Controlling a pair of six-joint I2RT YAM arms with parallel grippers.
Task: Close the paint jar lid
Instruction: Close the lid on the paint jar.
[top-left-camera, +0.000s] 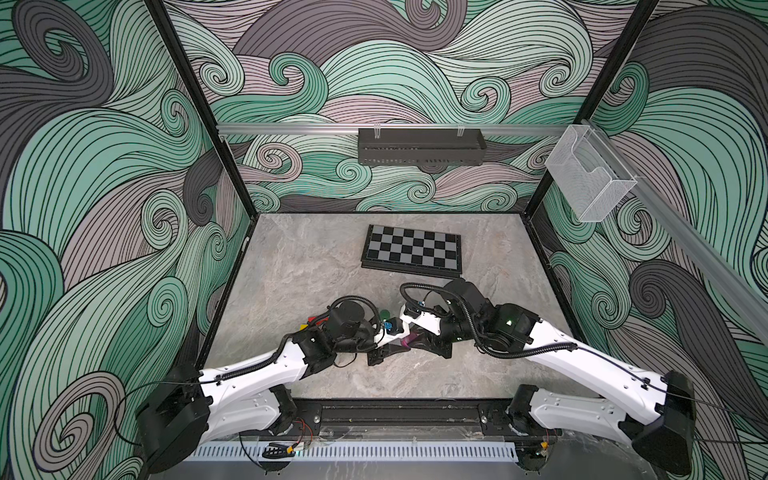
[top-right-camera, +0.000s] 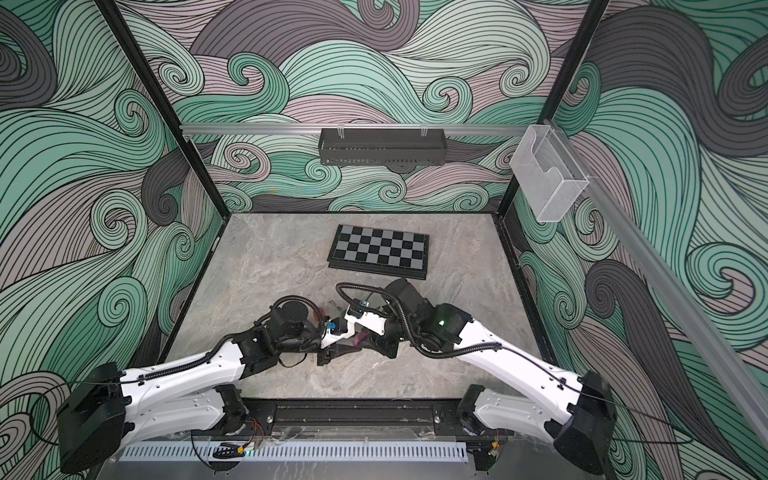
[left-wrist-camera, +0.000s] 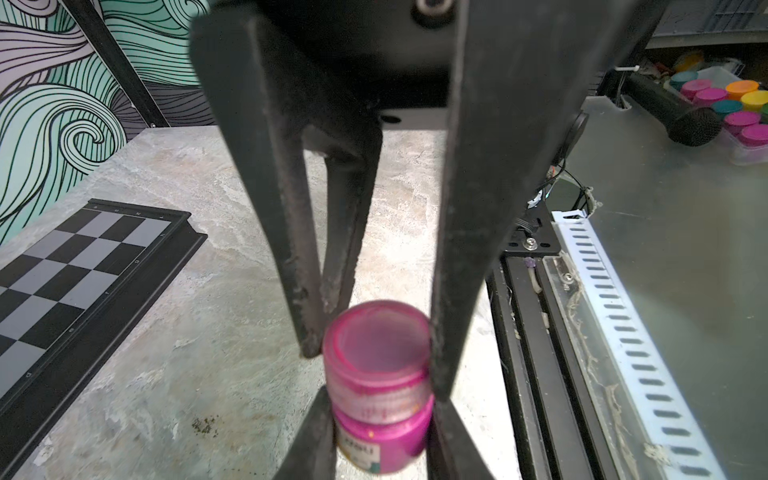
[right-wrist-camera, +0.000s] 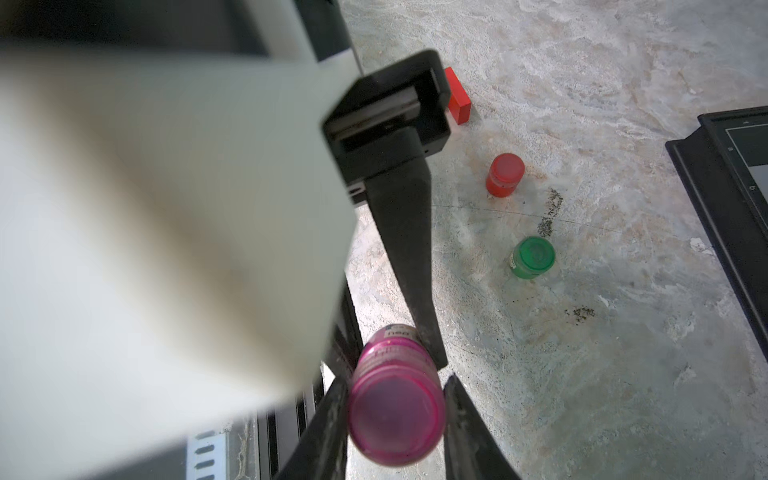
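**Left wrist view.** The left gripper (left-wrist-camera: 382, 446) is clenched on the body of the magenta paint jar (left-wrist-camera: 384, 436), probably as a counter-hold. The right gripper (left-wrist-camera: 374, 353) grasps the lid (left-wrist-camera: 376, 340) from the opposite side, so a twist would act on the lid alone. The lid sits on the mouth; whether it is screwed tight cannot be told.

**Right wrist view.** The lid faces the camera between the right fingers. A red jar (right-wrist-camera: 505, 174), a green jar (right-wrist-camera: 533, 257) and a red block (right-wrist-camera: 457, 99) stand well apart, clear of the work.

**Both top views.** The paint jar is held between the two grippers, toward the front edge of the tabletop (top-left-camera: 311, 270) and about midway along it. The chessboard (top-left-camera: 413, 249) lies nearer the back edge.
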